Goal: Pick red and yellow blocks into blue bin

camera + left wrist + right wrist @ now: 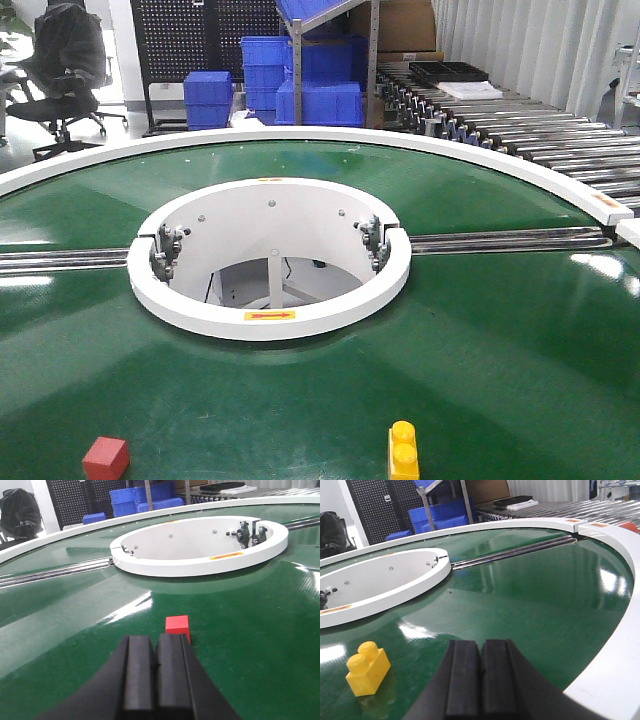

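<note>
A small red cube rests on the green belt at the lower left of the front view. In the left wrist view the red cube lies just past my left gripper, slightly to its right; the jaws are shut with nothing between them. A yellow two-stud brick lies near the bottom edge of the front view. The right wrist view has the yellow brick well to the left of my right gripper, which is shut and empty. The blue bin is out of view.
A white ring surrounds the round opening in the middle of the green belt. A white rim borders the belt on the right. Ribbed blue crates, a roller conveyor and an office chair stand beyond.
</note>
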